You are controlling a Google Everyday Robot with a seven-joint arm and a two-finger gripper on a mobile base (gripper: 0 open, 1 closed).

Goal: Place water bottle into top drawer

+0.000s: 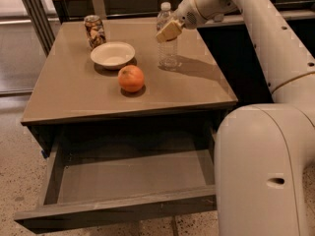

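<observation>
Gripper (168,32) at upper part of water bottle (169,55), upright on table (74,95); grip state: cannot tell. Top drawer (118,213) pulled open.

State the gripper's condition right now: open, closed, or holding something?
Gripper: at the upper part of the water bottle standing on the table; open or closed cannot be told.

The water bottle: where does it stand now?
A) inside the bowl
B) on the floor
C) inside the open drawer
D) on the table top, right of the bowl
D: the water bottle stands upright on the table, right of the bowl, with the pincer at its upper part.
</observation>
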